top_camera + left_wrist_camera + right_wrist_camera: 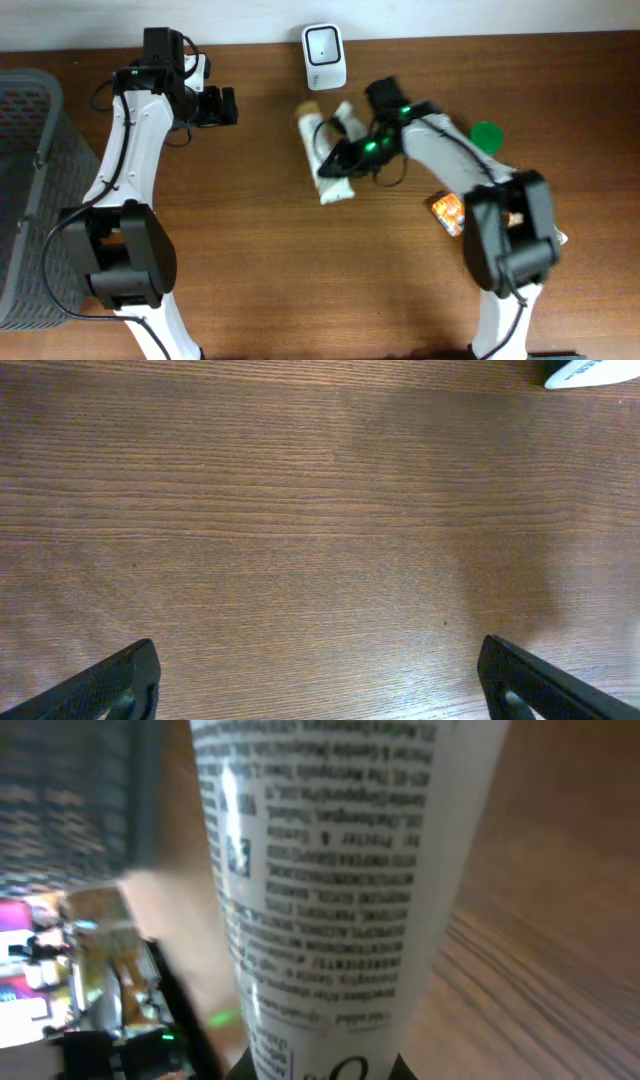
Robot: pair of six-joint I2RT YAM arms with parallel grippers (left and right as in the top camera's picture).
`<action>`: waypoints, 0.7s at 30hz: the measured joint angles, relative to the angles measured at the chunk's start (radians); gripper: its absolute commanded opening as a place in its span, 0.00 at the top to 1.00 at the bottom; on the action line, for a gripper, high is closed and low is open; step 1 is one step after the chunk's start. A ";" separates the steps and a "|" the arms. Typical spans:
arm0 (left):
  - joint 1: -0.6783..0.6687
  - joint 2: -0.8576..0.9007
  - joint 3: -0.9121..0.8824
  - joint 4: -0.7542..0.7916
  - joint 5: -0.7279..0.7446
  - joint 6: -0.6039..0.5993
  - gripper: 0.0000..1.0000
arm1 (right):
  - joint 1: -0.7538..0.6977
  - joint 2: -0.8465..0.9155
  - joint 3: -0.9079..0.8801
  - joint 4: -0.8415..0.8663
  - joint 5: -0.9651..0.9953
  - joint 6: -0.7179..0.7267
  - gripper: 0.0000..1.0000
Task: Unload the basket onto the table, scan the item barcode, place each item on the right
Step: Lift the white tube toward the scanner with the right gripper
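Note:
The item is a white tube (330, 870) covered in small black print, filling the right wrist view. My right gripper (320, 1072) is shut on its lower end. Overhead, that gripper (343, 158) sits over a white tube (336, 188) just below the white scanner (324, 57) at the table's far edge. No clear barcode shows on the tube face, only text and a small dark square mark (238, 855). My left gripper (222, 105) hovers open at the far left of the scanner. In its wrist view, bare wood lies between its fingers (120, 682).
A green lid (487, 135) and an orange packet (447, 212) sit at right. A grey mesh basket (25, 180) stands at the left edge. The scanner's corner (590, 370) shows in the left wrist view.

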 measured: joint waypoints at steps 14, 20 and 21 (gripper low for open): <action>0.000 0.000 0.000 0.000 0.000 0.000 0.01 | -0.136 -0.321 0.018 -0.135 0.072 0.000 0.96; 0.000 0.000 0.000 0.002 0.001 0.000 0.01 | 0.090 -0.208 0.423 -0.109 0.738 -0.061 0.96; 0.000 0.000 0.000 0.001 0.003 0.000 0.01 | 0.121 -0.165 0.461 -0.031 0.860 -0.112 0.96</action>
